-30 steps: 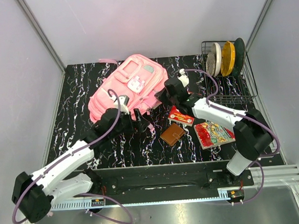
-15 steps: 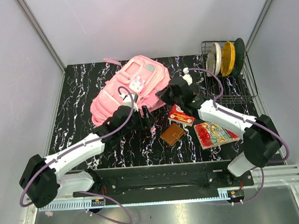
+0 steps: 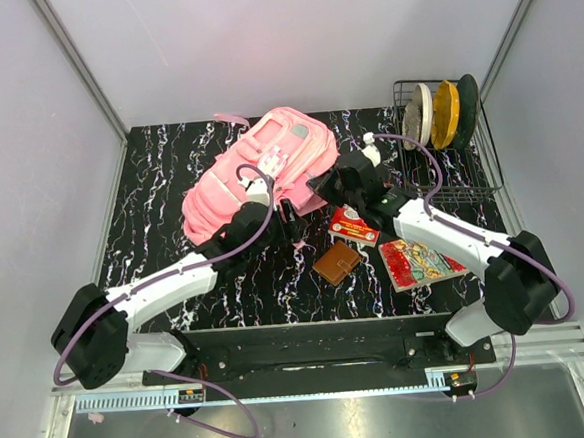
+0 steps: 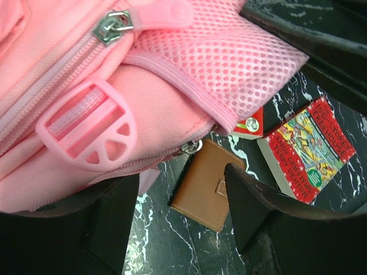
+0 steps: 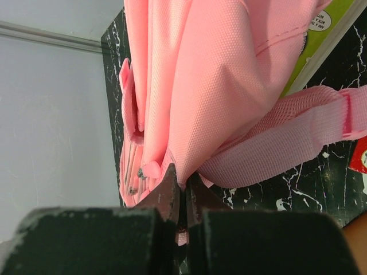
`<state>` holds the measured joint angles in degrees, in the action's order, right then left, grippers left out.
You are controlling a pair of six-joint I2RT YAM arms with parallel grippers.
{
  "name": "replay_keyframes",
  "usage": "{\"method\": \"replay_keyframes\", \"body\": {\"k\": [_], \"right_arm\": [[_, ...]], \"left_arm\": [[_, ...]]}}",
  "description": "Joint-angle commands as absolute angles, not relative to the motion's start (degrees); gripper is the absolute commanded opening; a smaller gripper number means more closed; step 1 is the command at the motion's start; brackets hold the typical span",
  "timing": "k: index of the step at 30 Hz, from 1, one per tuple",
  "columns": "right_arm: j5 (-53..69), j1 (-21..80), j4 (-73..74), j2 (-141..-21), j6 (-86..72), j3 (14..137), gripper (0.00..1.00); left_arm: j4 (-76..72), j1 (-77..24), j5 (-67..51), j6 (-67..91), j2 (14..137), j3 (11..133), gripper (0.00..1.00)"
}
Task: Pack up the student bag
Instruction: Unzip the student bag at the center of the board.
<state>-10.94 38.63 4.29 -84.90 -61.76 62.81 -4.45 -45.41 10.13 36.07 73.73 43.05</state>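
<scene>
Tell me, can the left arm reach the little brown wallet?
Probably yes. The left end effector is open and the brown wallet lies in plain sight just past its fingers, flat on the table with nothing on top. Only a corner of the student bag hangs close by its upper edge.

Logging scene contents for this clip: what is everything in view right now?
student bag: one, pink, lying at the table's middle rear.
small box: one, red, by the bag's near right edge.
wallet: one, brown, just in front of the small box.
books: two, one with a multicoloured cover, right of the wallet, one green, behind the small box.
wire rack: one, black, rear right corner.
plates: three, white, yellow and dark green, upright in the rack.
table: one, black with white veining.
left gripper: one, black, open at the bag's near edge, above the wallet.
right gripper: one, black, shut on bag fabric.
</scene>
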Motion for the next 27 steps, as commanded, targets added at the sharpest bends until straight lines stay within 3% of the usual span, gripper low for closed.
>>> {"method": "replay_keyframes", "body": {"k": [1, 5, 6, 8, 12, 13, 14, 18, 24, 27], "right_arm": [[-6.9, 39.6, -0.3, -79.8, -62.1, 62.8, 0.00], [-6.0, 39.6, -0.4, -79.0, -62.0, 62.4, 0.00], [-5.8, 39.6, 1.6, -78.9, -61.6, 62.4, 0.00], [-4.9, 39.6, 1.8, -78.3, -61.5, 62.4, 0.00], [-3.6, 39.7, 2.0, -77.2, -61.6, 62.1, 0.00], [-3.5, 39.7, 2.1, -76.9, -61.5, 61.9, 0.00], [-3.3, 39.7, 2.4, -76.7, -61.5, 61.9, 0.00], [-2.7, 40.0, 2.8, -76.1, -61.6, 61.5, 0.00], [-2.5, 40.1, 3.3, -75.3, -61.3, 62.0, 0.00], [-2.2, 40.0, 3.9, -74.7, -61.0, 62.7, 0.00]], "left_arm": [[-12.6, -45.0, 16.3, 35.6, 75.1, 46.1, 0.64], [-14.6, -45.0, 17.1, 35.8, 75.8, 45.8, 0.59], [-15.1, -45.0, 17.4, 35.9, 75.7, 45.5, 0.50], [-15.9, -45.0, 18.2, 35.9, 75.2, 45.2, 0.48], [-15.7, -45.0, 18.9, 35.5, 74.4, 45.3, 0.52], [-15.7, -45.0, 19.1, 35.4, 74.1, 45.4, 0.64], [-15.7, -45.0, 19.2, 35.5, 74.0, 45.4, 0.69], [-15.6, -45.0, 19.4, 35.0, 73.2, 46.1, 0.71], [-14.8, -45.0, 19.6, 33.4, 73.3, 47.1, 0.62], [-15.2, -45.0, 19.9, 32.1, 72.8, 46.7, 0.47]]}}
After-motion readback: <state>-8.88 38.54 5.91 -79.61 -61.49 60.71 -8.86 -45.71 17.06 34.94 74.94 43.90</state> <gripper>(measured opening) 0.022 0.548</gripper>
